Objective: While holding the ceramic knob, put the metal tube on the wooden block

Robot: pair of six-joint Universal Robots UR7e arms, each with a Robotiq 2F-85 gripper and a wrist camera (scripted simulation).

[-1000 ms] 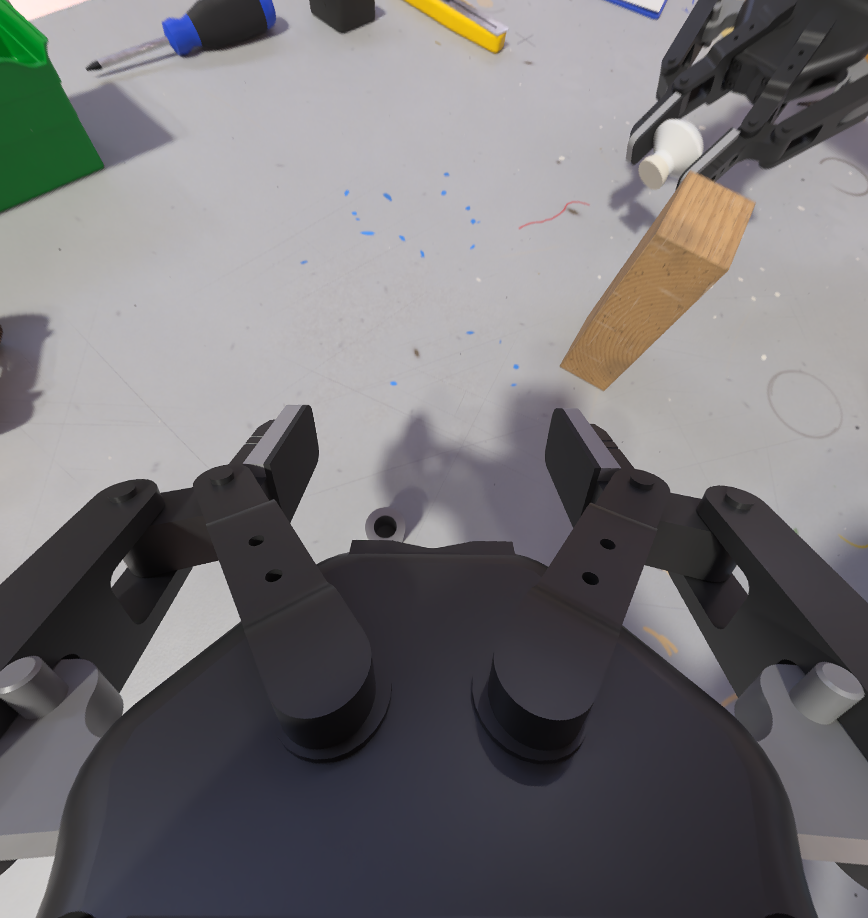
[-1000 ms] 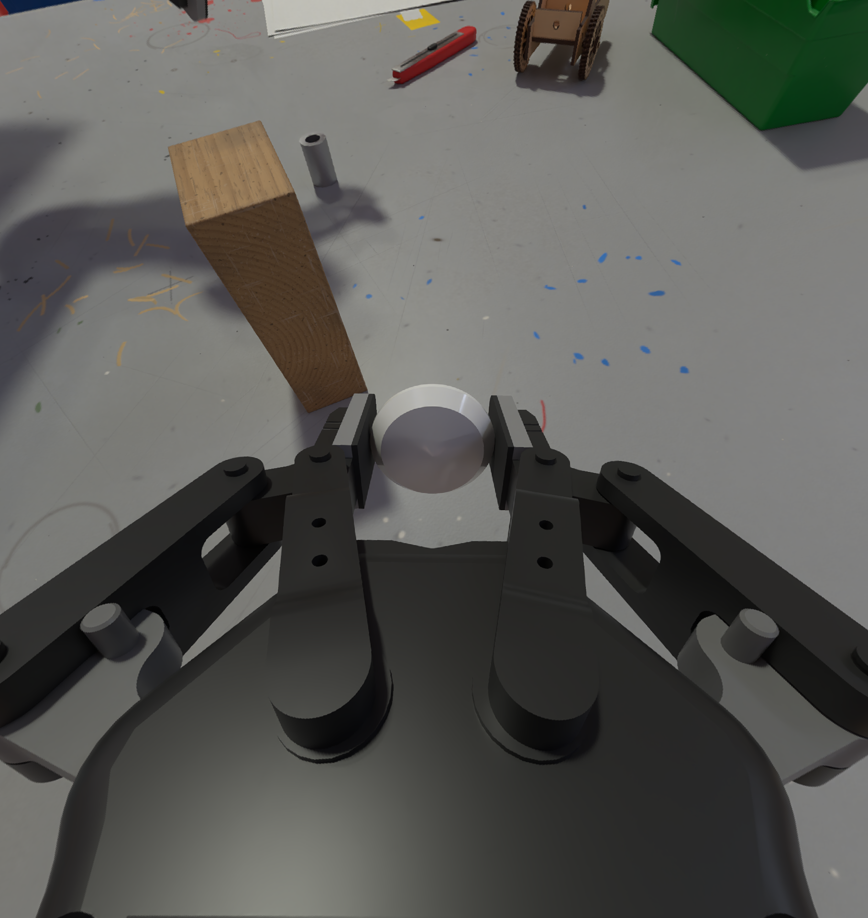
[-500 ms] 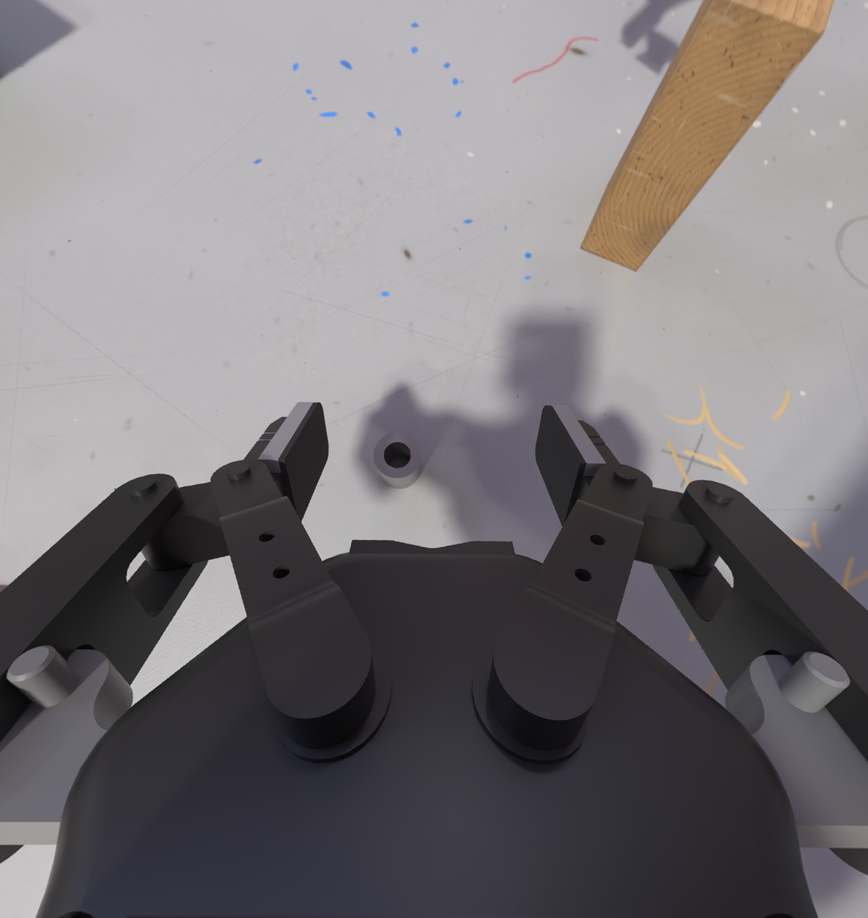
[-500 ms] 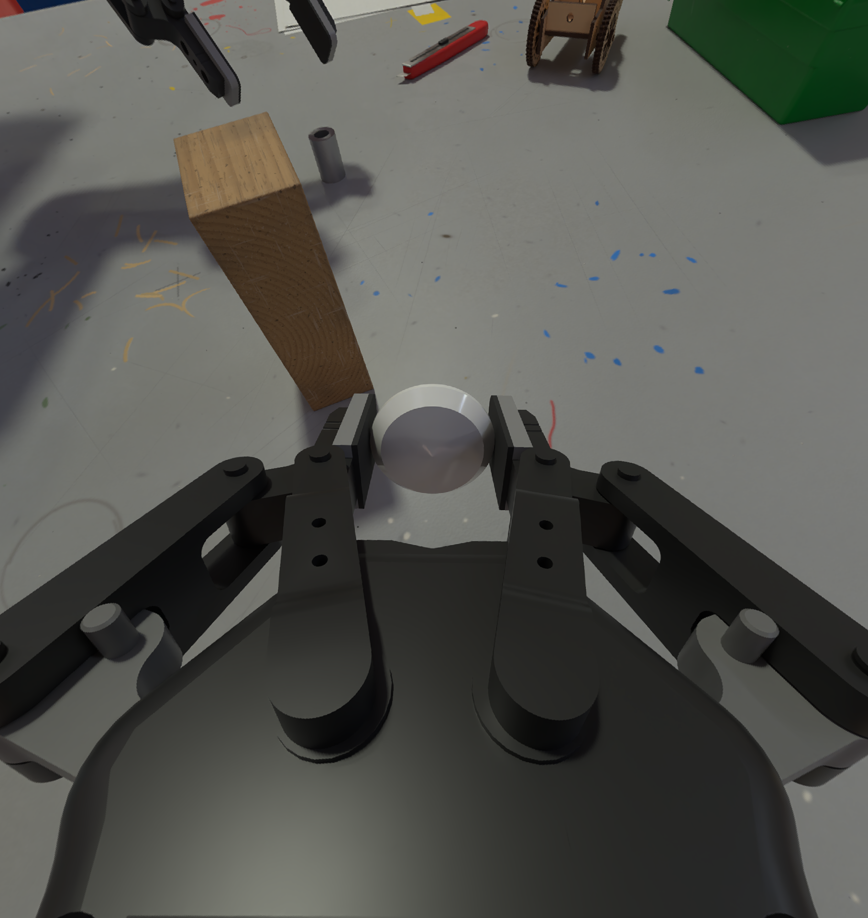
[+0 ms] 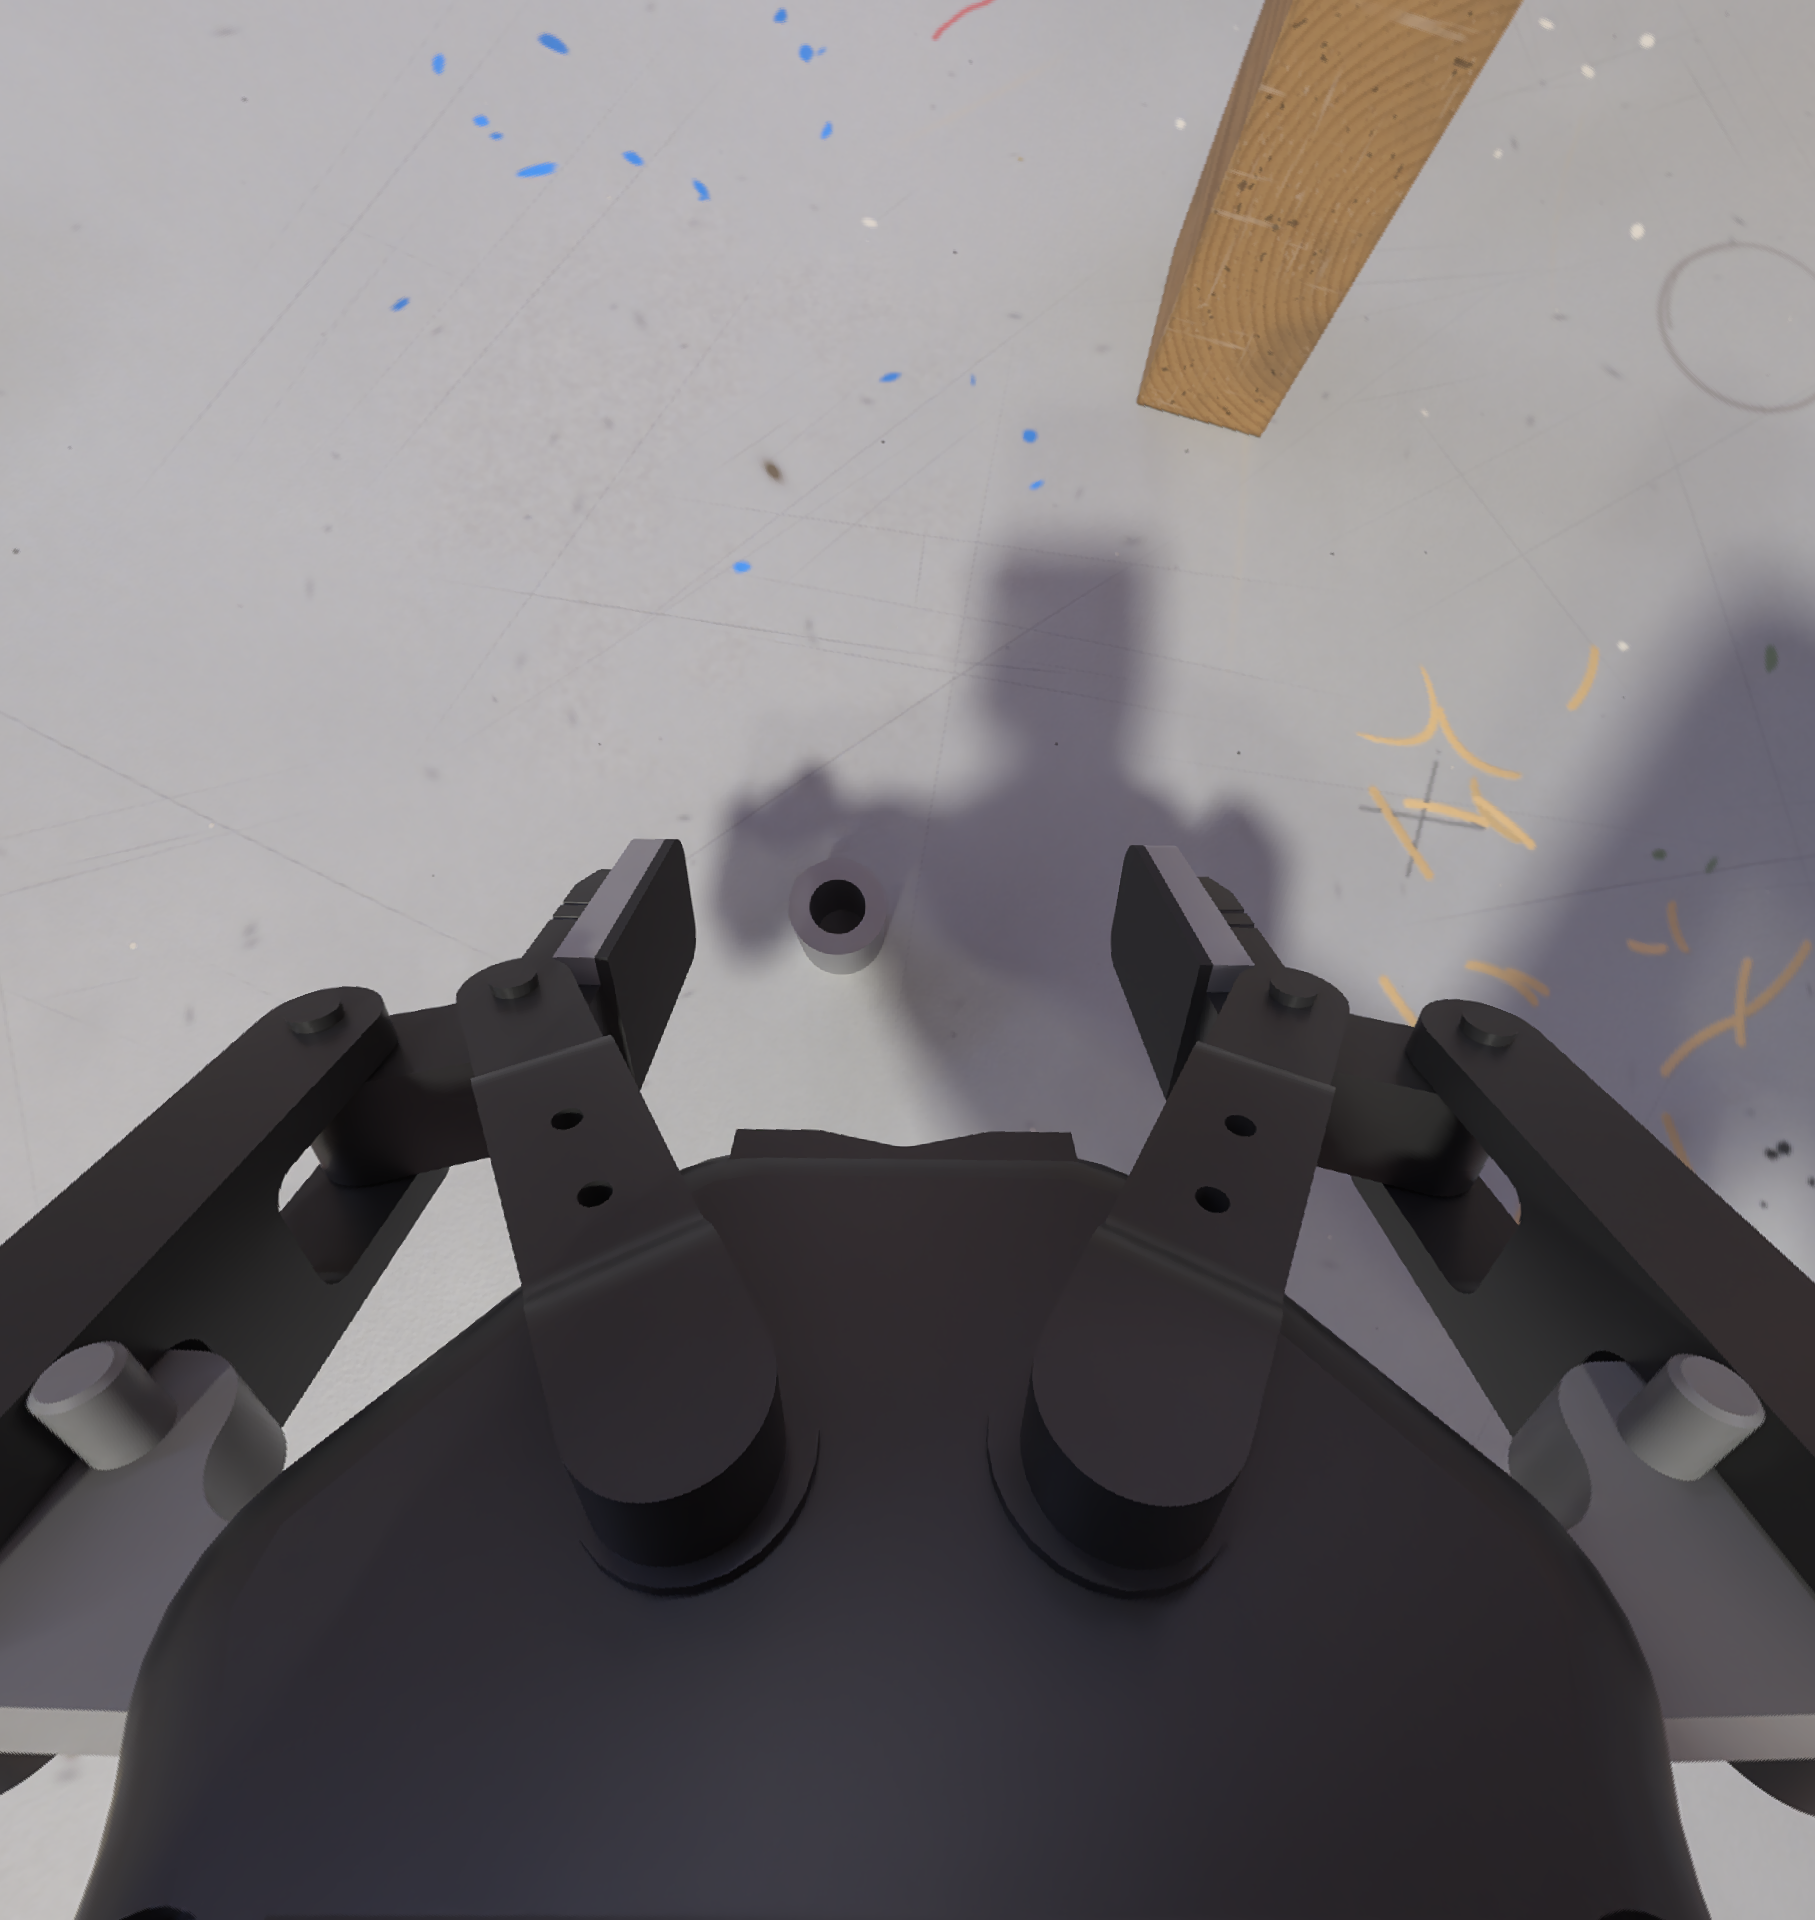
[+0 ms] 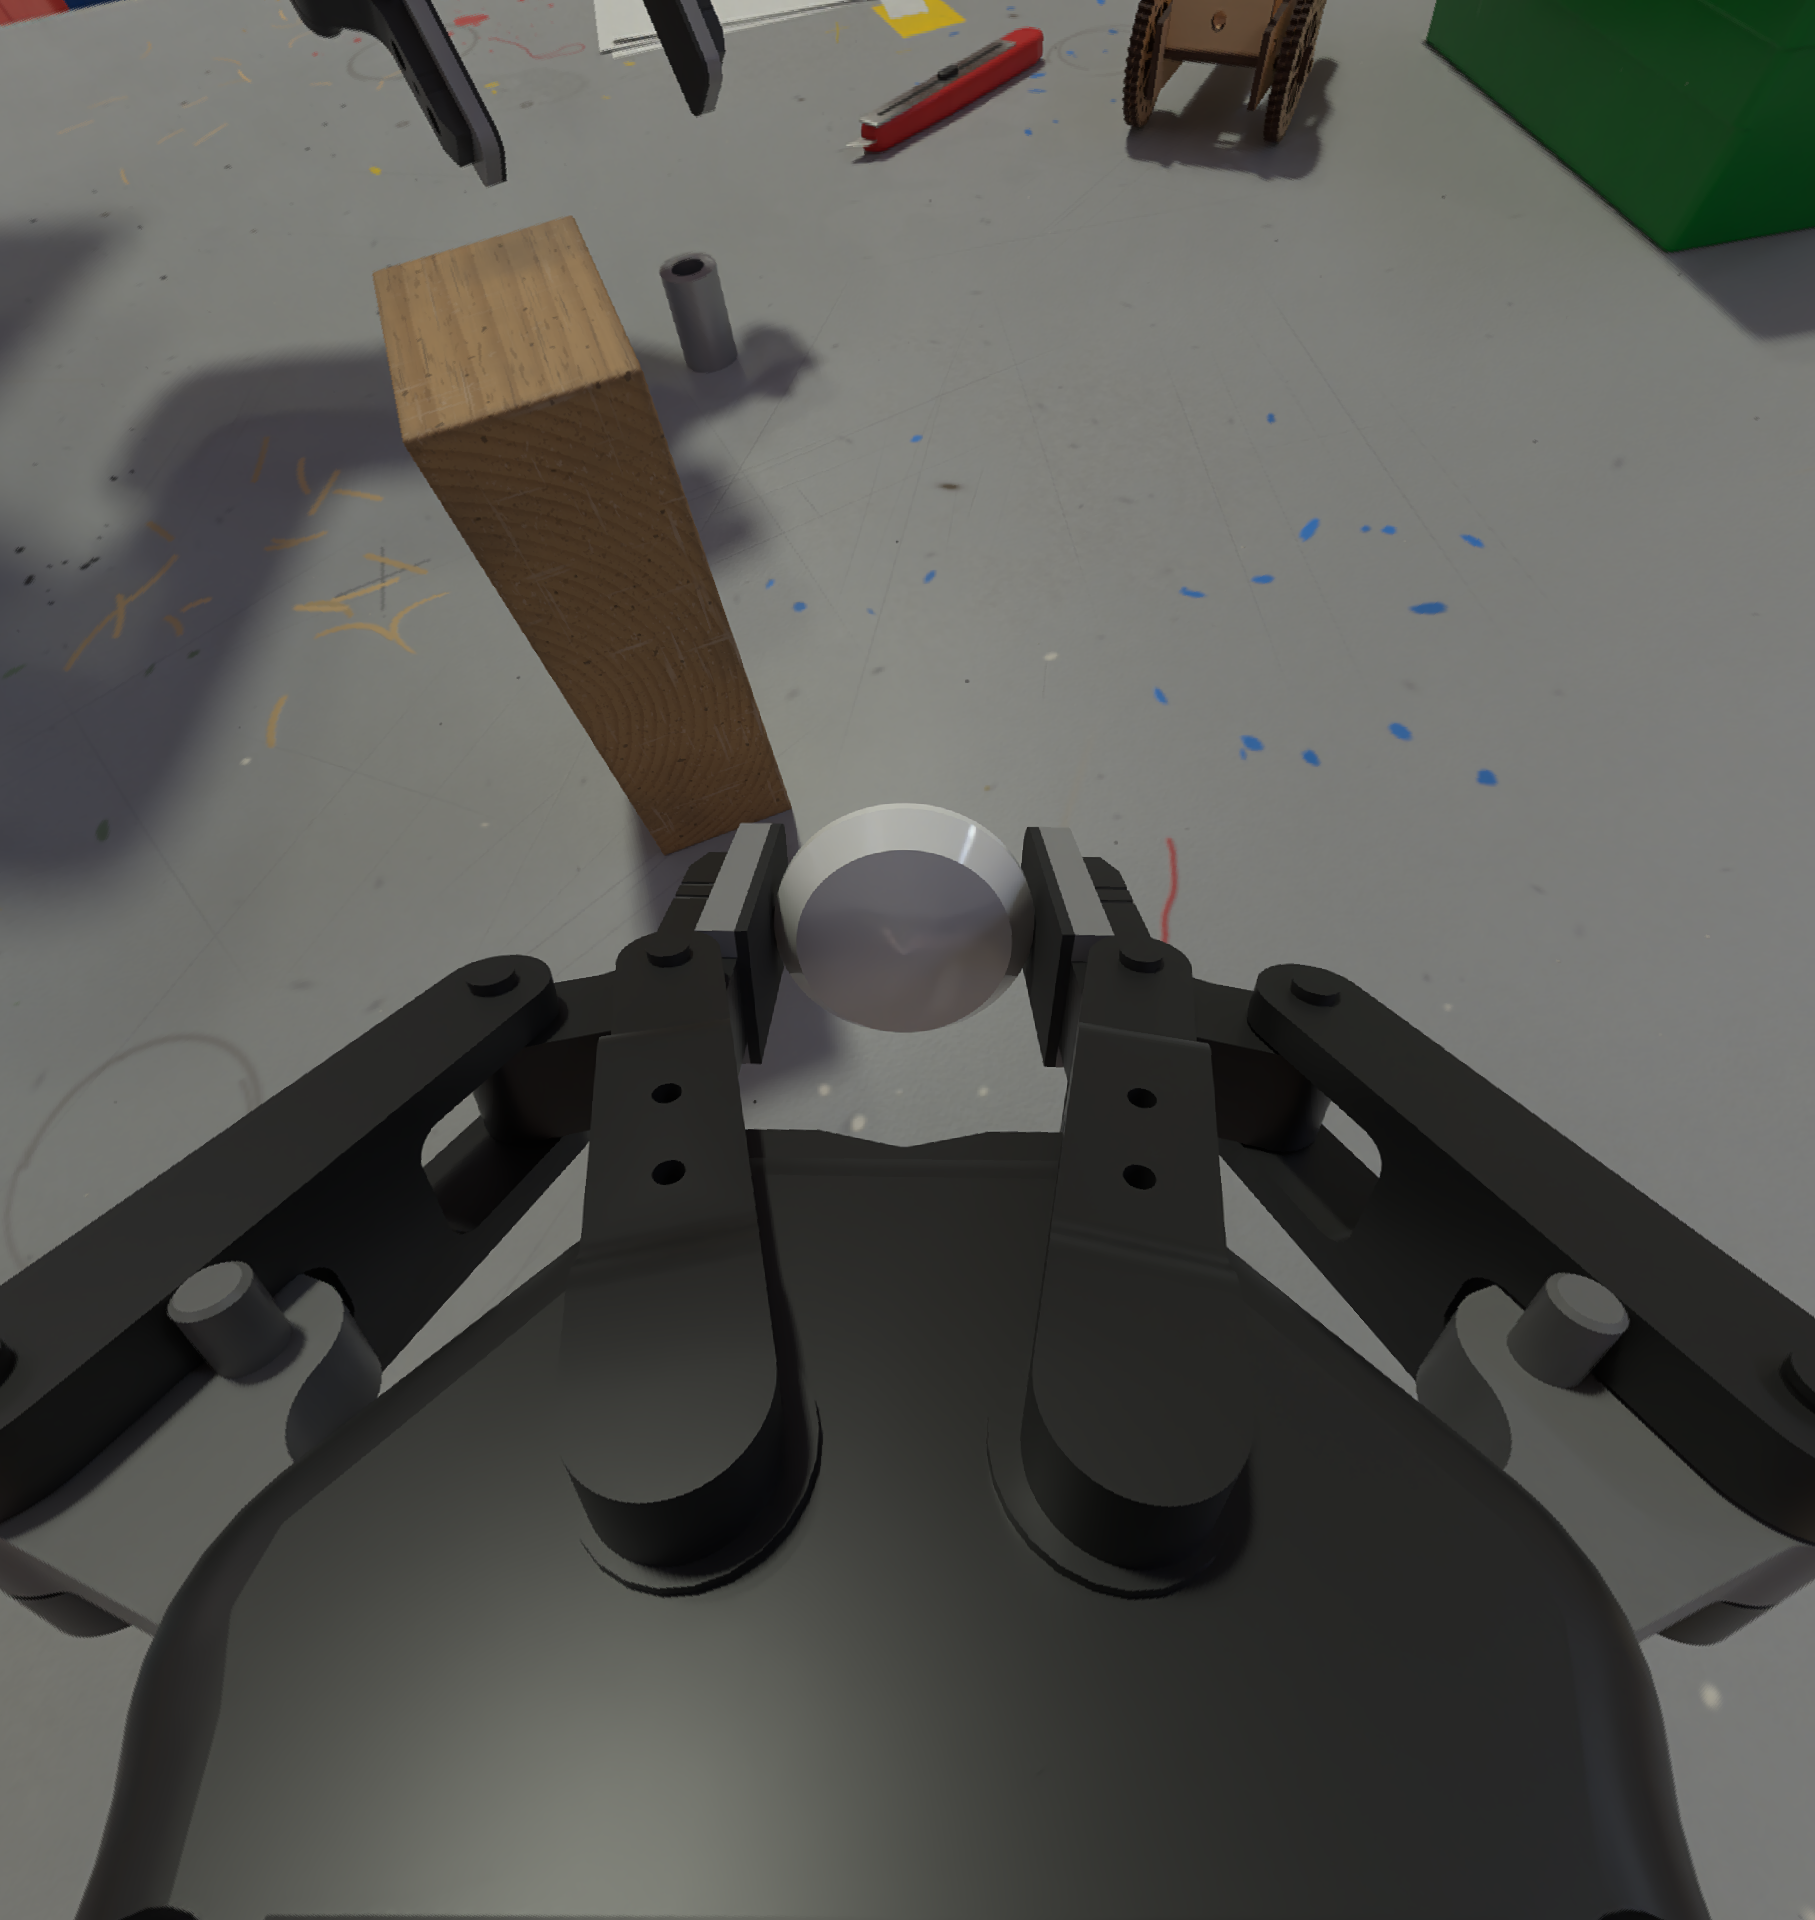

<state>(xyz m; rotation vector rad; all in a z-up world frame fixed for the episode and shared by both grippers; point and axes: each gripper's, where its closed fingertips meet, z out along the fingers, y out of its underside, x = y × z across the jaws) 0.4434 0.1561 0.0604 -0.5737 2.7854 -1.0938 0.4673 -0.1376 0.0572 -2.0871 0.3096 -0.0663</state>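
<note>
A short grey metal tube (image 5: 838, 920) stands upright on the grey table. My left gripper (image 5: 903, 914) is open and hangs above it, with the tube nearer its left finger. The tall wooden block (image 5: 1287, 208) stands upright at the upper right. In the right wrist view the tube (image 6: 697, 310) stands just behind and right of the block (image 6: 570, 520), under the open left gripper (image 6: 586, 94). My right gripper (image 6: 901, 914) is shut on the white ceramic knob (image 6: 901, 920), held above the table near the block's base.
In the right wrist view a red utility knife (image 6: 950, 88), a wooden toy cart (image 6: 1230, 62) and a green bin (image 6: 1672, 114) lie at the far side. Orange marks (image 5: 1443, 769) are scattered on the table right of the tube.
My left gripper has moved over the tube, so the tube now sits below its open fingers. The right gripper holds the knob still.
</note>
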